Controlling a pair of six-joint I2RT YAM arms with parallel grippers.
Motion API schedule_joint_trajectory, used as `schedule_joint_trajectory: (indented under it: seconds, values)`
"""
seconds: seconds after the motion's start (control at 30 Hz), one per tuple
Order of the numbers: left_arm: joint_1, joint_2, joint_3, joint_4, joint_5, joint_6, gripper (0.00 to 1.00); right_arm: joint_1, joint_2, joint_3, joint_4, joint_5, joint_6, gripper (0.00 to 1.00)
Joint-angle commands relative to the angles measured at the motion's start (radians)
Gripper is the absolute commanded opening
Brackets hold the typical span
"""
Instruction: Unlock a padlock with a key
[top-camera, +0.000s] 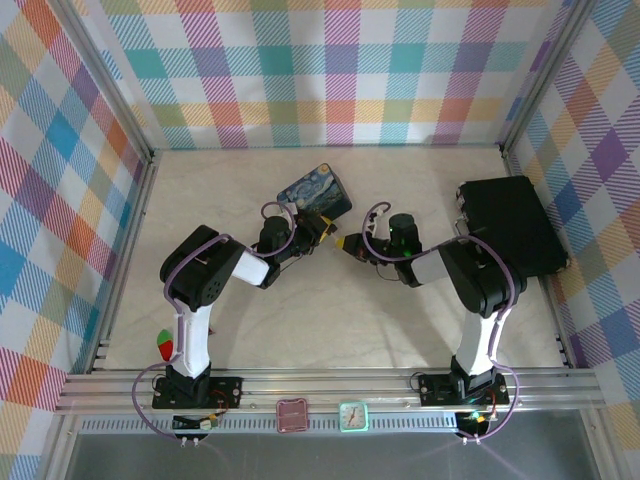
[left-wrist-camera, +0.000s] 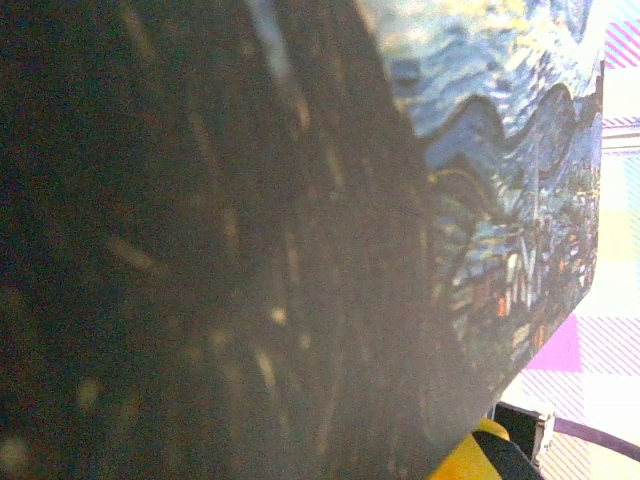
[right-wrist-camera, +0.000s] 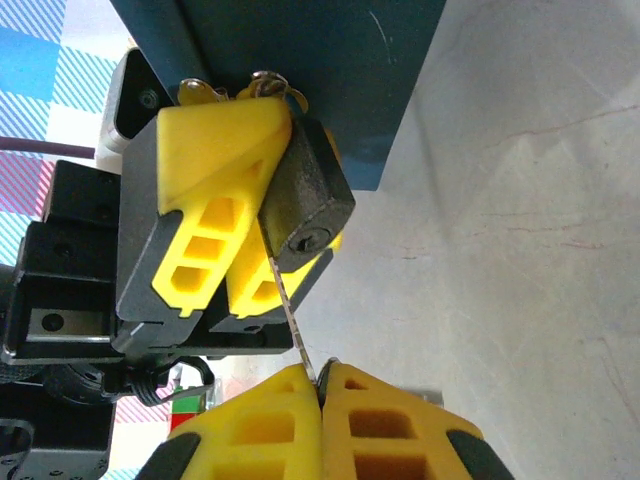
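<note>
So the left hand (top-camera: 308, 232) is clenched on the padlock (right-wrist-camera: 312, 200), keyhole facing the right hand (right-wrist-camera: 320, 378), which is pinching the key (right-wrist-camera: 290, 315) by its very end. All of this hangs mid-bench, just off the near edge of the tin (top-camera: 315, 190).

From the right wrist cam the blade looks like it runs up beside the lock body, a touch off the keyhole and not in it, though it's hard to be sure at that angle. Best bet imo: back the key off a hair, slide it sideways till the tip lines up with the slot, match the blade's tilt to the slot, then push in slow. That grip is tiny, so any side load could twist the key out. The left should just hold firm.

Bench (top-camera: 300, 320) is pale, smooth, marble-look, with a black case (top-camera: 510, 225) at the right edge. Pastel plaid walls (top-camera: 330, 70) on three sides, metal rail (top-camera: 330, 385) along the near edge.
</note>
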Motion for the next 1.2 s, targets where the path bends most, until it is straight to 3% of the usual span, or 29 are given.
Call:
schedule_joint_trajectory:
  seconds: [0.0,1.17]
  values:
    - [0.006,-0.018,0.021,0.036,0.031,-0.027,0.00,-0.004,-0.023,-0.050,0.027,0.022,-0.002,0.00]
    - [0.008,-0.029,-0.042,0.103,0.048,-0.033,0.00,-0.011,-0.002,0.071,-0.029,-0.020,0.013,0.00]
